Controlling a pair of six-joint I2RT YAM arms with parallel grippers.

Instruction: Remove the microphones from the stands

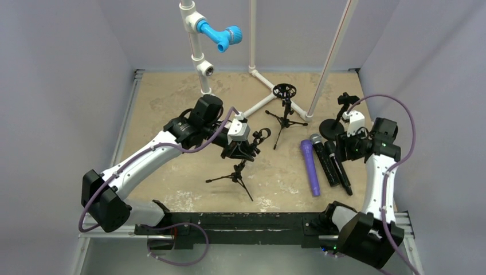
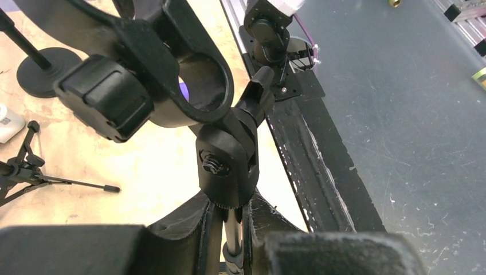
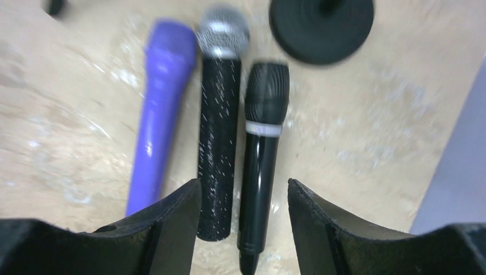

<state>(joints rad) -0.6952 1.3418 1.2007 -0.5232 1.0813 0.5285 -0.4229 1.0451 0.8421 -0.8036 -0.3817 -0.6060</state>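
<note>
Item: tripod stand [image 2: 226, 166], clip empty, post clamped between my left gripper's [image 2: 232, 232] fingers. Item: slim black microphone [image 3: 261, 154], off the stand and lying flat to its right, beside a glitter-black microphone [image 3: 218, 143] and a purple microphone [image 3: 157, 120]. My right gripper [image 3: 243, 195], fingers apart, hangs over the slim one. Risks, as I judge them: a careless release could topple the stand, and an off-centre descent could nudge the neighbouring microphones.

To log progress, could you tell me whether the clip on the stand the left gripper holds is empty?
Empty: the clip grips nothing; three microphones lie on the table.
</note>
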